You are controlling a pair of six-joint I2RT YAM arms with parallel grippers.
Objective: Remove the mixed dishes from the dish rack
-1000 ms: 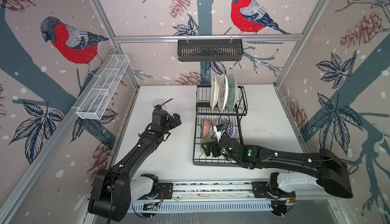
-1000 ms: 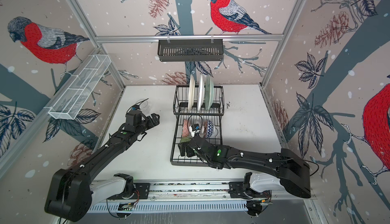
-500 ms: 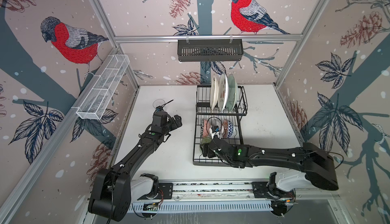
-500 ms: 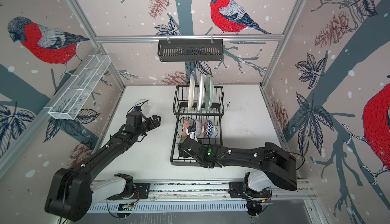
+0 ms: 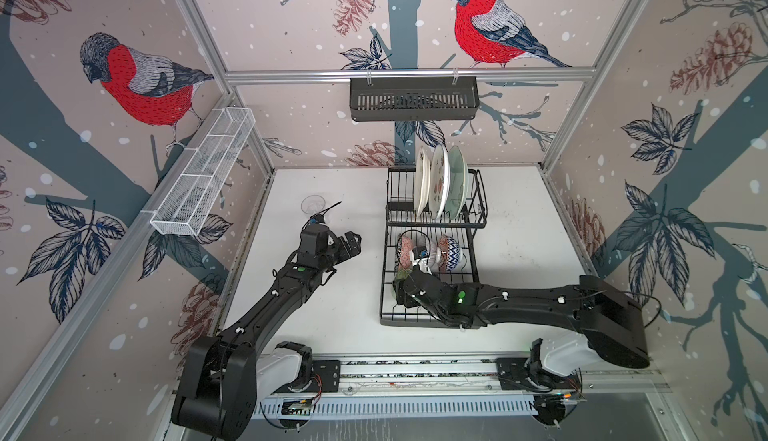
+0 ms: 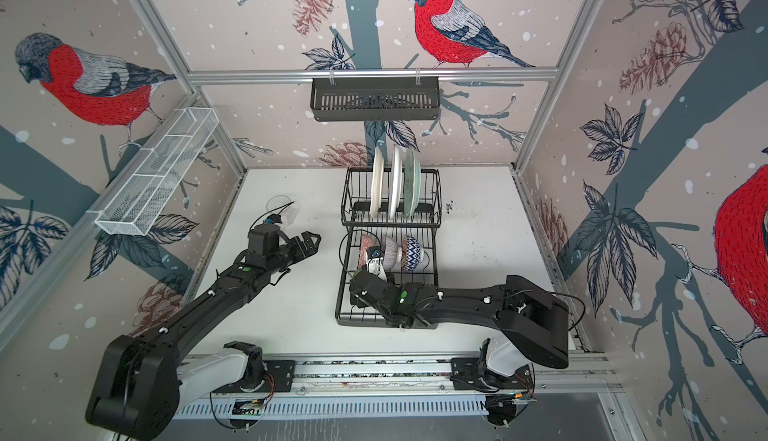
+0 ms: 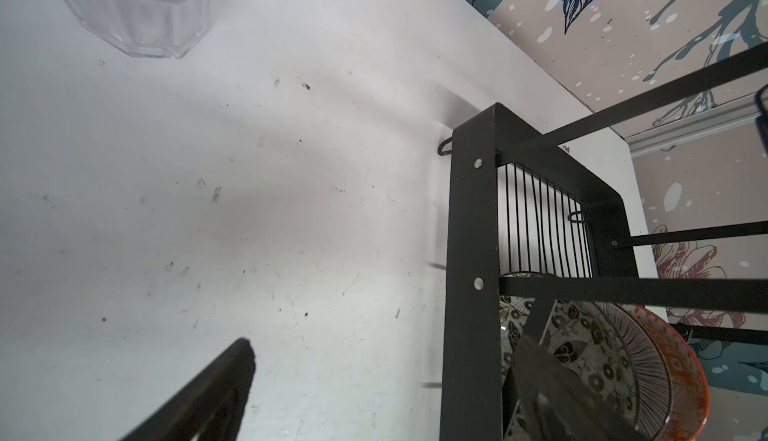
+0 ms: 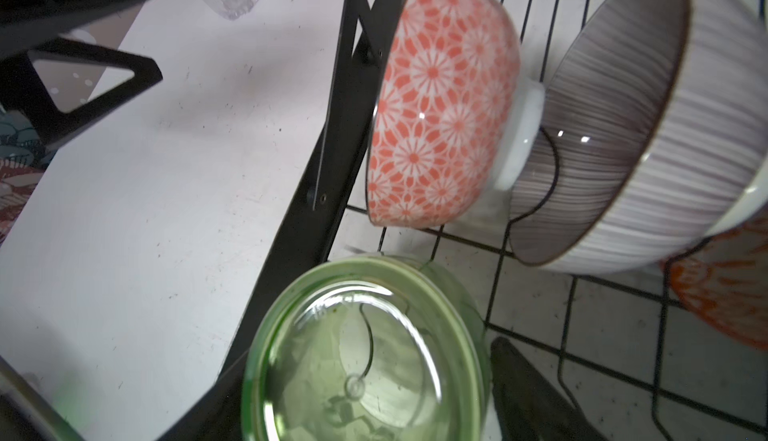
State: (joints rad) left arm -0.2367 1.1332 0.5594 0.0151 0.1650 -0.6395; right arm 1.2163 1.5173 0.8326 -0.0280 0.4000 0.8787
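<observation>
**Right gripper straddling the green tumbler in the rack**

The green tumbler (image 8: 365, 355) is sitting in the flat tray of the rack (image 5: 432, 323). In both top views it is at the tray's 9 o'clock edge, just beside the frame bar. The right gripper (image 5: 402, 293) is reaching in from 3 o'clock, low over the tray, with the tumbler between its jaws. One finger (image 8: 536, 393) is showing just beside the glass wall. The other is not showing clearly, so I cannot tell whether the jaws are pinching the tumbler or only flanking it.

At 12 o'clock of the tumbler, three bowls are standing on edge in a row: the coral bowl (image 8: 440, 98), the striped bowl (image 8: 648, 127) and the blue bowl (image 5: 454, 249). The coral bowl's foot is tucking into the striped bowl's mouth. Farther toward 12 o'clock, the white plate (image 5: 420, 187), the watermelon plate (image 5: 439, 187) and the green plate (image 5: 458, 181) are standing upright in the raised slots.

The left gripper (image 5: 351, 243) is hovering over the table (image 5: 519, 218) at 9 o'clock of the bowls, near the rack. Its jaws are spreading wide and holding nothing. The clear tumbler (image 5: 311, 205) is standing on the table at 10 o'clock of the rack, well apart from it.
</observation>
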